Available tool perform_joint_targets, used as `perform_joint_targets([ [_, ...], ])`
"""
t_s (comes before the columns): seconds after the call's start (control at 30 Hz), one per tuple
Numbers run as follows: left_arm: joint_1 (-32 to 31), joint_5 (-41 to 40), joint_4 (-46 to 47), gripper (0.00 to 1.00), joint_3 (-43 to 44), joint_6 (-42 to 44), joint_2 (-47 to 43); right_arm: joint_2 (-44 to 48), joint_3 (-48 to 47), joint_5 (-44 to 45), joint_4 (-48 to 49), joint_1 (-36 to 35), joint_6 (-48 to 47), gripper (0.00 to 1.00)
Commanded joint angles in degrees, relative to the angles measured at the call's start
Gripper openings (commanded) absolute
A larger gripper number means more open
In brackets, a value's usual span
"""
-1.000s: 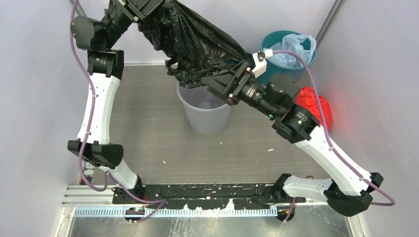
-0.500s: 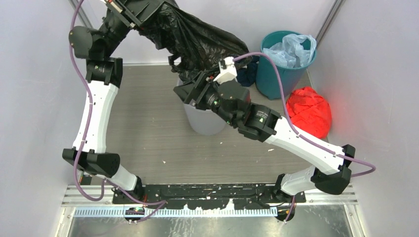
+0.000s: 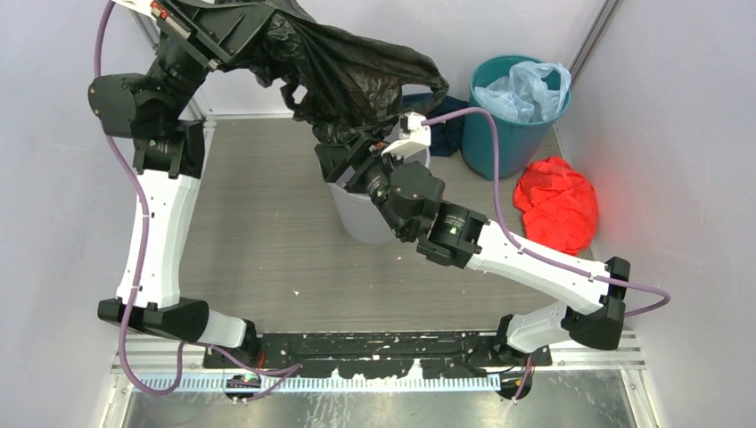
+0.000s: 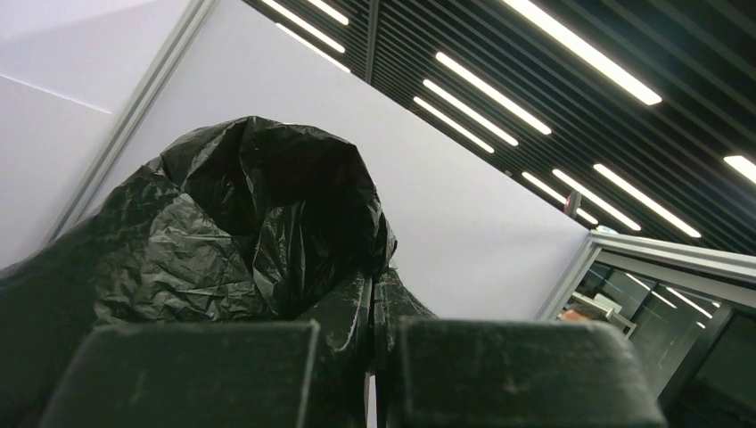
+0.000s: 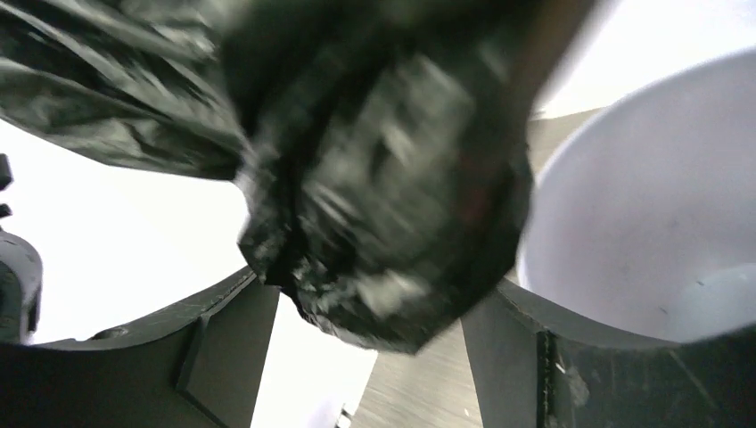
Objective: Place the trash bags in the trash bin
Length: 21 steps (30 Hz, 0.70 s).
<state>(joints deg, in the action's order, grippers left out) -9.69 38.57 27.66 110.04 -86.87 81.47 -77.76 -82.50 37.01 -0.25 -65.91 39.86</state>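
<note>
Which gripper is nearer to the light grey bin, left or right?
Right. The right gripper hangs just over the grey bin, jaws around the lower end of the black bag. The left gripper is high at far left, shut on the bag.

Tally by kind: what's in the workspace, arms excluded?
Bins: 2 (grey trash bin, teal bin)
Plastic bags: 2 (black trash bag, pale blue bag)
Cloth bundles: 2 (red bundle, dark blue bundle)
Total: 6
</note>
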Motion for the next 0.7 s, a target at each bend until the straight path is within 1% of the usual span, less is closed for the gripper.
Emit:
perform_joint_targets([
  [0.0,-0.19,-0.91,2.31,0.00,-0.76,-0.91,-1.55,-0.70,1.00,-0.08,15.29,-0.03,-4.20,0.77],
  [0.1,-0.15,-0.61,2.05,0.00,-0.74,-0.93,-1.58,-1.24,3.13,-2.38,19.89,-0.07,-4.45,0.77],
  [0.17,-0.17,-0.56,1.96,0.00,-0.63,-0.93,-1.50,-1.73,3.51,-2.91,21.19,-0.04,-4.73,0.77],
  [0.4,-0.15,-0.12,3.16,0.00,-1.22,-2.04,-1.62,-3.01,2.28,0.15,22.93,-0.08,-7.37,0.76],
  [0.47,-0.15,0.24,3.11,0.00,-1.23,-2.09,-1.59,-2.89,2.51,0.97,24.24,-0.08,-8.57,0.70],
  [0.57,-0.17,0.78,3.00,0.00,-1.08,-2.16,-1.55,-1.28,4.44,2.59,26.49,-0.07,-10.50,0.55],
  [0.67,-0.17,1.18,3.16,0.00,-2.09,-2.25,-2.11,1.71,6.98,3.49,29.33,0.01,-13.53,0.54],
])
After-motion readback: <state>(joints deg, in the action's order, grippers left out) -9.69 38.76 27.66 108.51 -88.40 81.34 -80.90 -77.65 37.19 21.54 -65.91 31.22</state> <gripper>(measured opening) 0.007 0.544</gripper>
